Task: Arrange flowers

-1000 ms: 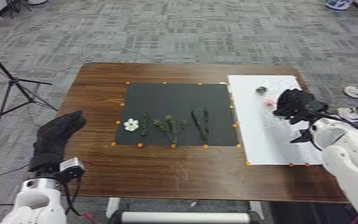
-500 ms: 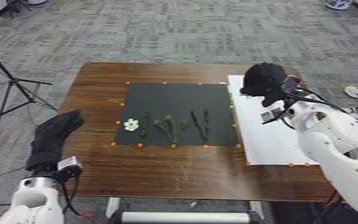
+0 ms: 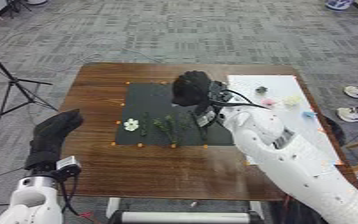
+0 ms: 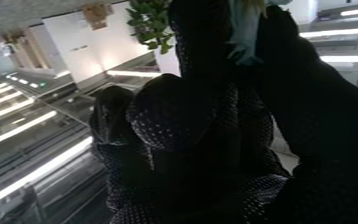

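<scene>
Here, over the far part of the black mat (image 3: 142, 102), the right hand (image 3: 190, 89) grasps a pale bluish piece (image 4: 246, 31), the left hand (image 3: 55, 131) relaxed at left, green stems (image 3: 166, 128) nearer, pink flower (image 3: 269, 102) at right.

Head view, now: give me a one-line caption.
Right hand over the dark mat, with white flower and green sprigs laid out.
</scene>
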